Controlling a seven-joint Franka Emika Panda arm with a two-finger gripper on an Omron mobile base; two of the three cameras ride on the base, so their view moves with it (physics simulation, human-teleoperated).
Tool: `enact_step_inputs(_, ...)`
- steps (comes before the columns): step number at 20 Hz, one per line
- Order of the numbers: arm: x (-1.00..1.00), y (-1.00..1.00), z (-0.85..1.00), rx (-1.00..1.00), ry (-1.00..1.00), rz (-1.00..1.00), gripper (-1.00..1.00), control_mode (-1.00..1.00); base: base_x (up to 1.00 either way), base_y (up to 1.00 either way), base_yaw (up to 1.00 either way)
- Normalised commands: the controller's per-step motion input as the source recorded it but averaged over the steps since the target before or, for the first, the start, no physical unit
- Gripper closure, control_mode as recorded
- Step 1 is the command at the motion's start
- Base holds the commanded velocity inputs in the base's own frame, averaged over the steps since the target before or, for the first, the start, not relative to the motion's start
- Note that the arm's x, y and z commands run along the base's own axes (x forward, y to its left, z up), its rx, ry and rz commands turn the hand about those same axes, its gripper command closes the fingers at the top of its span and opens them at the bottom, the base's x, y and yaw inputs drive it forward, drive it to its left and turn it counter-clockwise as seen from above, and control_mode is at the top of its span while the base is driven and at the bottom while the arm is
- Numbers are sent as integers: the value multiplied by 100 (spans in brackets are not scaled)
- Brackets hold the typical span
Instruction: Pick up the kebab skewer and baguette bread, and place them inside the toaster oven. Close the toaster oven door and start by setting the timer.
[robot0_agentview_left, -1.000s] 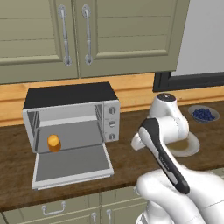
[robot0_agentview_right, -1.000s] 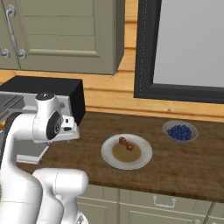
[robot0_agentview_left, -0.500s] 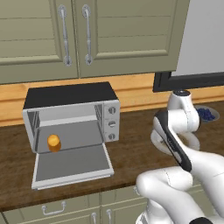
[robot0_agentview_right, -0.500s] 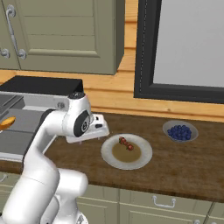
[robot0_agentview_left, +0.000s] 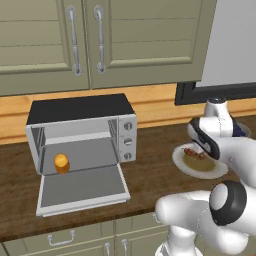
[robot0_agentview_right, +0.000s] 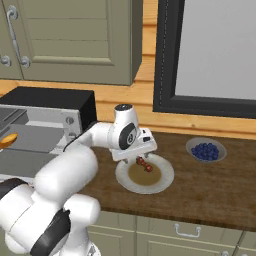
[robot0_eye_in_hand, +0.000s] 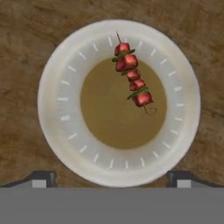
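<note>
In the left base view we see the toaster oven (robot0_agentview_left: 82, 132) on the wooden counter (robot0_agentview_left: 150, 172), its toaster oven door (robot0_agentview_left: 82, 187) dropped flat in front of it. The baguette bread (robot0_agentview_left: 61, 163) sits inside the oven, near its left wall. To the right of the oven lies the plate (robot0_agentview_left: 186, 166), and on it we make out the kebab skewer (robot0_agentview_left: 194, 152), partly behind the arm.

In the right base view we find the gripper (robot0_agentview_right: 138, 155) just above the plate (robot0_agentview_right: 162, 179), over the skewer (robot0_agentview_right: 144, 164). A bowl of blueberries (robot0_agentview_right: 206, 150) stands to the right of the plate, apart from it. The baguette bread (robot0_agentview_right: 8, 140) shows in the oven (robot0_agentview_right: 47, 116), left of the plate.

In the hand view we look straight down on the plate (robot0_eye_in_hand: 61, 105); the skewer (robot0_eye_in_hand: 132, 78) lies on the upper right of its brown centre. The fingertips (robot0_eye_in_hand: 41, 177) stand wide apart, one at each lower corner, holding nothing.
</note>
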Motion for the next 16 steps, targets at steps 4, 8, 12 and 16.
enact_step_inputs(4,51,-66,-30,-1,2,4,-100,-100,0,0,0)
enact_step_inputs(8,28,-5,-47,0,0,0,-100,-100,0,0,0)
enact_step_inputs(12,40,2,-49,0,3,0,-100,-100,0,0,0)
enact_step_inputs(16,28,-1,-43,-1,6,0,-100,-100,0,0,0)
